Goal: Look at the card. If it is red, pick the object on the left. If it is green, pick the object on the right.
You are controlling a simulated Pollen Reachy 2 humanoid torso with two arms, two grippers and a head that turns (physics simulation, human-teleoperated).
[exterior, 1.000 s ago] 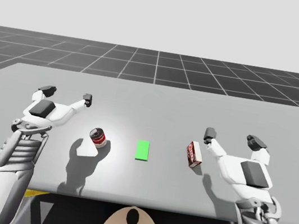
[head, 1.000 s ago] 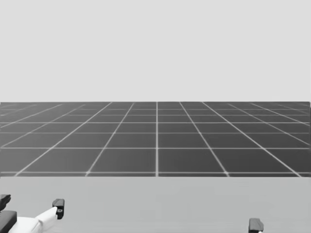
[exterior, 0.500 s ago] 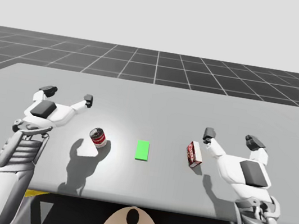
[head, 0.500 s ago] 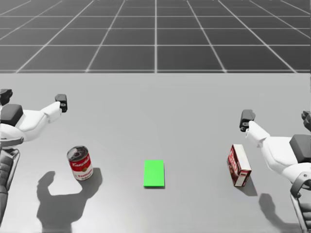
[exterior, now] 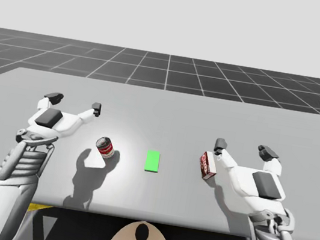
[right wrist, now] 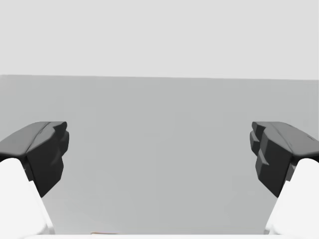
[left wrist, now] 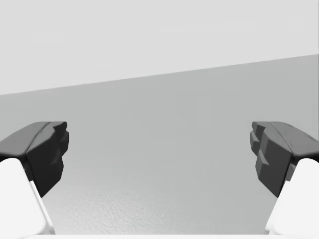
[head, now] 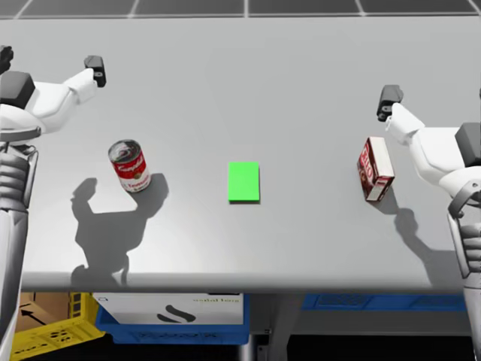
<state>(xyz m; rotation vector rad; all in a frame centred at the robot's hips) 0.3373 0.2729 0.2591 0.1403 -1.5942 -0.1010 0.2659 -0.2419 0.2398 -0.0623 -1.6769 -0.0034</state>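
Change since half a second ago: my head had turned downward, so the head view took in the near table edge. My right arm had crept slightly toward the box, and my left arm had barely shifted.

Right gripper (exterior: 244, 148): fingers spread wide, holding nothing; bare table (exterior: 162, 105) lay ahead of it in the right wrist view. Left gripper (exterior: 75, 102): likewise spread wide and holding nothing, with bare table between its fingers in the left wrist view.

Count on table: one card, one can, one box.
- Red box (exterior: 207, 166): one, upright, just beside the inner finger of the right gripper. Whether that finger touched it could not be settled from either view.
- Green card (exterior: 152, 161): one, flat, about midway between box and can, apart from both.
- Red-and-white can (exterior: 105, 147): one, upright, on the card's left, nearer me than the left gripper and apart from it.

Below the near table edge, head view: one yellow crate (head: 52, 332) and two blue crates to its right.
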